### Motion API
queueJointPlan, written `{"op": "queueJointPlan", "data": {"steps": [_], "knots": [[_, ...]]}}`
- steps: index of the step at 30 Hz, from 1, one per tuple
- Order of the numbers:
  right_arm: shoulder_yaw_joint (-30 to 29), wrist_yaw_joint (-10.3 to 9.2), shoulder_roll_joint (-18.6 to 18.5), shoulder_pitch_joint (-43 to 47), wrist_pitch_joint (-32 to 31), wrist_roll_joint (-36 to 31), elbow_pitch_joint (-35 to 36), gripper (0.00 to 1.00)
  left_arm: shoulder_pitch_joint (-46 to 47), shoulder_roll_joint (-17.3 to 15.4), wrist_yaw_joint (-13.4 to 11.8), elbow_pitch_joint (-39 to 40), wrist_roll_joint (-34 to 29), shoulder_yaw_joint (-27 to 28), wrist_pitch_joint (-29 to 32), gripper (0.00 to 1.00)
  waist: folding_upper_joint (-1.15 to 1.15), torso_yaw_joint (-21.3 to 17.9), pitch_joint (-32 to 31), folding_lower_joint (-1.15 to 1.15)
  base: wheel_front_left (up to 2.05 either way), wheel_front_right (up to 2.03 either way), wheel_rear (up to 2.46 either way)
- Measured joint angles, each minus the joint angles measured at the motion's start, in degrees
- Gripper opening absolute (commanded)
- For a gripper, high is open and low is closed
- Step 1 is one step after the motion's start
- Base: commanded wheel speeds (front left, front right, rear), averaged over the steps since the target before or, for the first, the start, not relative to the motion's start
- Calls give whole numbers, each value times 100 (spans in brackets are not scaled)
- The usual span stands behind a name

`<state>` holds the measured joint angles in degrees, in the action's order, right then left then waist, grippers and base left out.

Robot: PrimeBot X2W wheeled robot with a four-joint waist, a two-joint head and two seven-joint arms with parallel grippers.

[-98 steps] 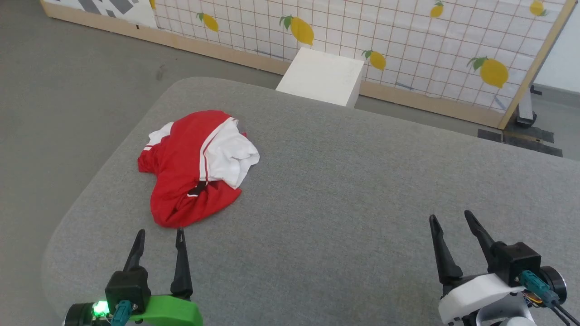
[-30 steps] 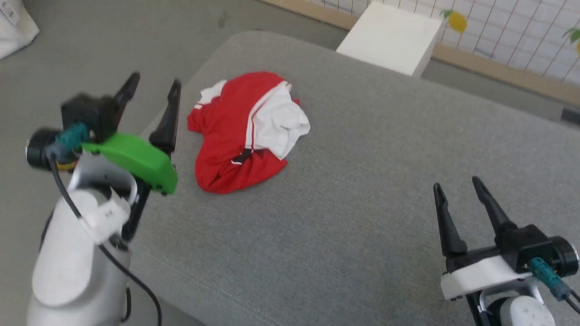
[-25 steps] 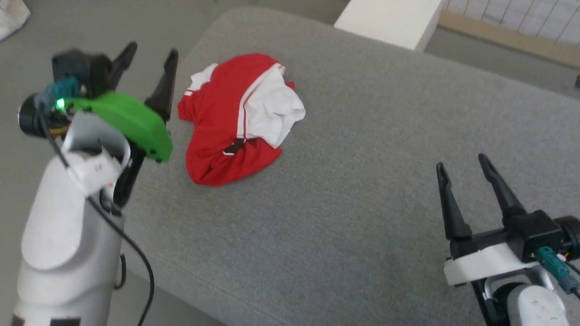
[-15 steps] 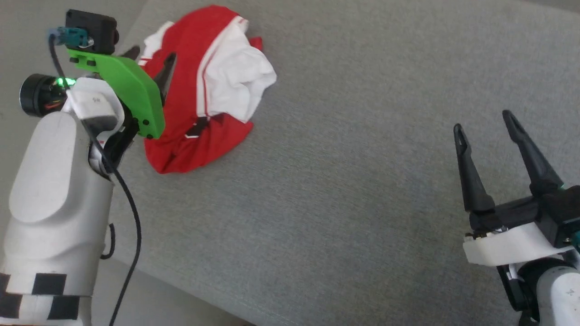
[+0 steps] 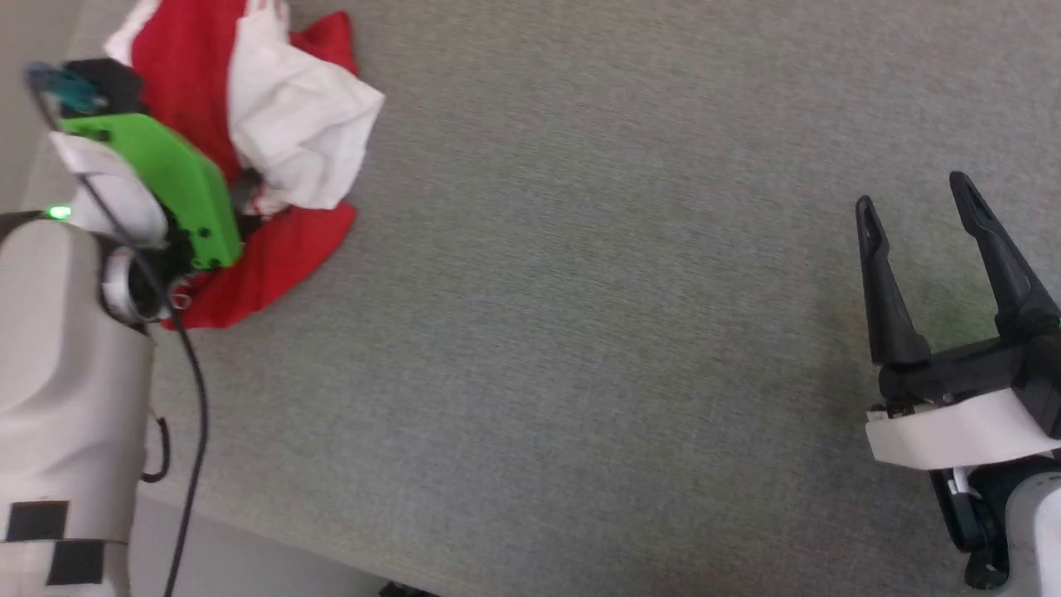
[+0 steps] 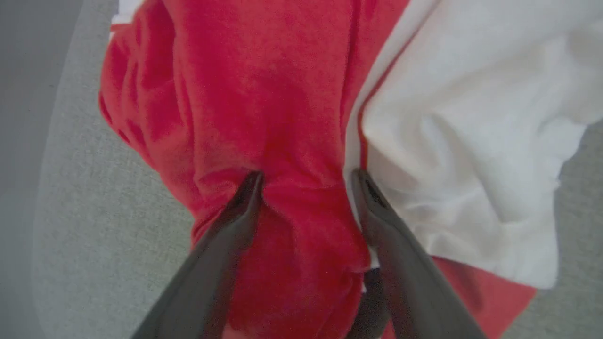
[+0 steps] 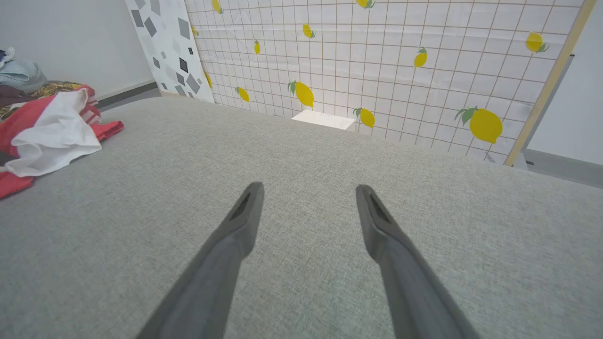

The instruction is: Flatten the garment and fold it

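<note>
The crumpled red jersey (image 5: pixel 278 249) lies at the tabletop's (image 5: pixel 580 348) left edge. The left pincer (image 6: pixel 306 176) straddles a red fold, open; closing on it likely comes next. The right pincer (image 5: pixel 912 191) hangs open over bare tabletop.

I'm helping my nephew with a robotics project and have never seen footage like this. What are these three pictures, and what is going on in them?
This is a wheeled robot with two arms, each ending in a gripper with two long dark fingers. One picture comes from a camera on its head, looking down at a grey padded surface. The other two come from cameras on its wrists, each looking along that gripper's own fingers.

On the surface lies a crumpled red and white garment, which the robot is meant to flatten and fold. The left gripper has its open fingers set on either side of a bunched red fold, and nothing is pinched yet. The right gripper hangs open and empty over bare surface. Beyond the surface stands a lemon-print screen.
</note>
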<state>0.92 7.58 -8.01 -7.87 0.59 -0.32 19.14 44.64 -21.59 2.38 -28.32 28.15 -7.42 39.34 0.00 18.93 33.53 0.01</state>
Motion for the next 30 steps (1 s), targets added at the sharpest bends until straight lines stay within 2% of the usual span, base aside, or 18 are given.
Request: {"op": "queueJointPlan", "data": {"steps": [1, 2, 7, 12, 19, 20, 26, 30], "knots": [[3, 0, 1, -24, 0, 9, -3, 100, 0, -32, -21, 11, 21, 40, -1, 7, 0, -42, 34, 0, 0, 0, 0], [4, 0, 1, -44, 0, 24, -9, 100, -4, -57, -31, 19, 24, 56, -10, 0, 0, -75, 58, 0, 0, 0, 0], [-12, 0, 8, -93, 63, 52, -112, 100, -79, -121, -30, 65, 26, 129, -375, 0, 0, -210, 74, 0, 0, 0, 0], [-65, 0, 114, -122, 185, 77, -265, 100, -120, -235, 108, 4, 24, 130, -709, 0, 0, -240, -134, 0, 0, 0, 0], [-188, 0, 278, -121, 371, 91, -489, 100, -51, -609, 220, 237, 197, 391, -932, 0, 0, -295, -612, 0, 0, 0, 0], [-405, 0, 397, -16, 543, 109, -666, 100, 254, -833, 287, 831, 263, 492, -1022, 0, 0, -377, -1089, -1, 0, 0, 0], [-527, 0, 490, 160, 706, 194, -894, 100, 500, -814, 261, 1475, 263, 288, -746, 0, 0, -498, -1553, -1, 0, 0, 0], [-604, 0, 509, 223, 820, 345, -995, 100, 586, -619, 219, 1929, 268, 63, -489, 0, 0, -639, -1830, -1, 0, 0, 0]]}}
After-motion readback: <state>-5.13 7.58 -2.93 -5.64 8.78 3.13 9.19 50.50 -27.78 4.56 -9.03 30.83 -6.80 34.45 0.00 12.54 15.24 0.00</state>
